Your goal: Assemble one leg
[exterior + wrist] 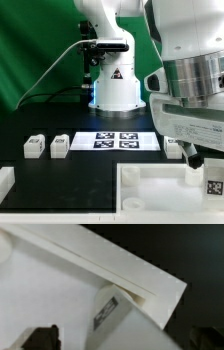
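A leg (112,311), a stubby white block with a black-and-white tag, stands at a corner of the large white rimmed panel (50,286). My gripper (122,339) is right over it. Its dark fingers (40,337) are on either side of the leg, with a gap showing on each side, so it looks open. In the exterior view the gripper (200,165) hangs low at the right over the panel (150,190), and the tagged leg (213,184) shows just below it. Two more legs (35,147) (60,147) lie at the exterior view's left.
The marker board (118,140) lies in the middle of the black table, in front of the robot base (112,90). Another leg (172,149) sits just right of it, partly behind the gripper. A white piece (5,182) shows at the lower left edge.
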Motion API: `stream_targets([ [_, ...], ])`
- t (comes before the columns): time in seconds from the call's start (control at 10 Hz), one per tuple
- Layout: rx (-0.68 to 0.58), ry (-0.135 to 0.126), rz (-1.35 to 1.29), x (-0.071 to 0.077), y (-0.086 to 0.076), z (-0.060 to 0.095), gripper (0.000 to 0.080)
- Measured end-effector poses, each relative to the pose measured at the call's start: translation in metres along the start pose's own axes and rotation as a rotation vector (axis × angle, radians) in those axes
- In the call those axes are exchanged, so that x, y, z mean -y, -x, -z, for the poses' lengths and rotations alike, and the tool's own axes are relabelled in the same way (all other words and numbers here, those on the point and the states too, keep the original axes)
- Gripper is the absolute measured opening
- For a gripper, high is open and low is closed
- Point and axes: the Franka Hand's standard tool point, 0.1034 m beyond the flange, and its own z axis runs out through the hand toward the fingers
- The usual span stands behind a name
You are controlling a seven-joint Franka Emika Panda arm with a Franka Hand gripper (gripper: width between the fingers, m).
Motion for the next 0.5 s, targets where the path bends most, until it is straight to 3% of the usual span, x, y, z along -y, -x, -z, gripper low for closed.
stream_targets([
  [0.1, -0.011, 0.021, 0.176, 0.0, 0.0, 0.0, 0.0649],
  [0.2, -0.048, 0.07, 0.416, 0.006, 0.001, 0.0, 0.0649],
  [0.4, -0.057, 0.079, 0.564, 0.009, 0.0, -0.001, 0.0649],
  [0.5, -0.059, 0.078, 0.515, 0.009, 0.001, -0.001, 0.0559],
])
